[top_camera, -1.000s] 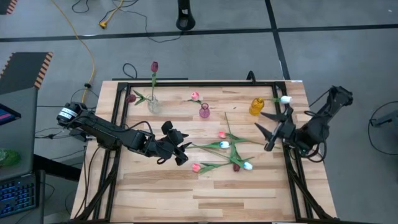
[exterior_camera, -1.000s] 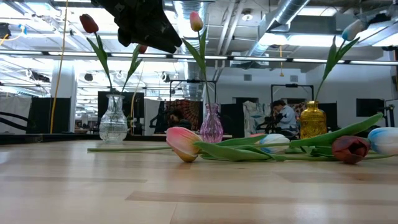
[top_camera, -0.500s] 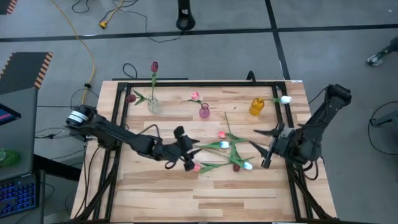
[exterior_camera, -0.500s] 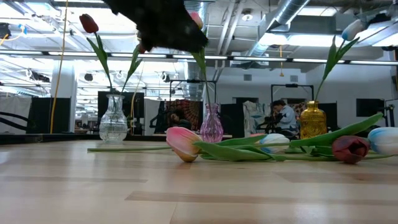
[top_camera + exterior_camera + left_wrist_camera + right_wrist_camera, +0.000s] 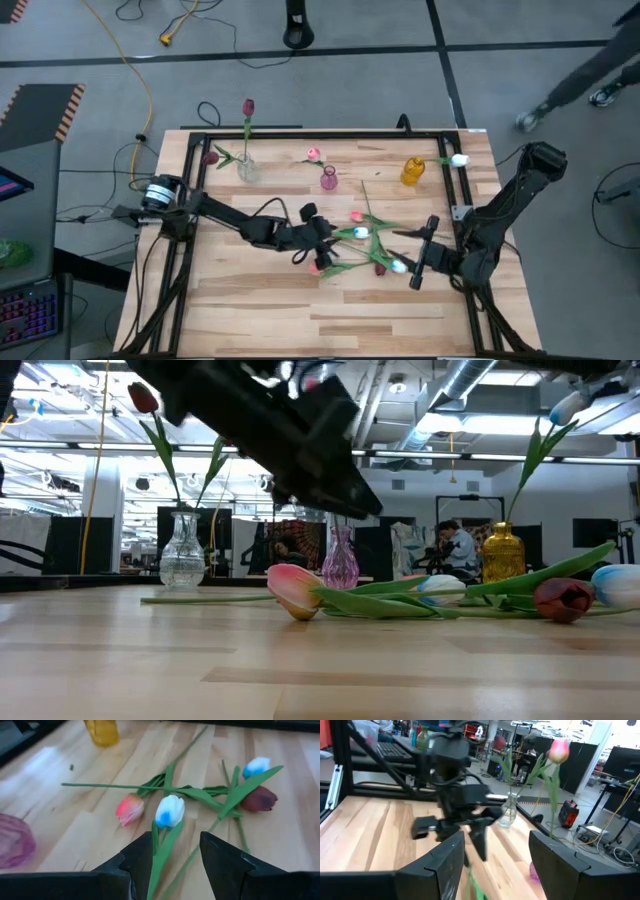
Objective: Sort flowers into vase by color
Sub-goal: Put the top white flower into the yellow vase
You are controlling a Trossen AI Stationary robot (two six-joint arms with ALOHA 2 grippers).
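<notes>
Reaching for loose flowers (image 5: pixel 360 245) mid-desk, none yet lifted.
Left gripper (image 5: pixel 318 238) hangs spread over a white tulip's (image 5: pixel 170 811) stem; right gripper (image 5: pixel 418 262), spread, is high over the desk, right of centre. Next: descend, pinch stem.

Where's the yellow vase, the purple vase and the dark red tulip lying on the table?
yellow vase (image 5: pixel 412 172), high view, on its body.
purple vase (image 5: pixel 341 564), low view, on its round belly.
dark red tulip (image 5: pixel 259 799), left wrist view, on its flower head.
</notes>
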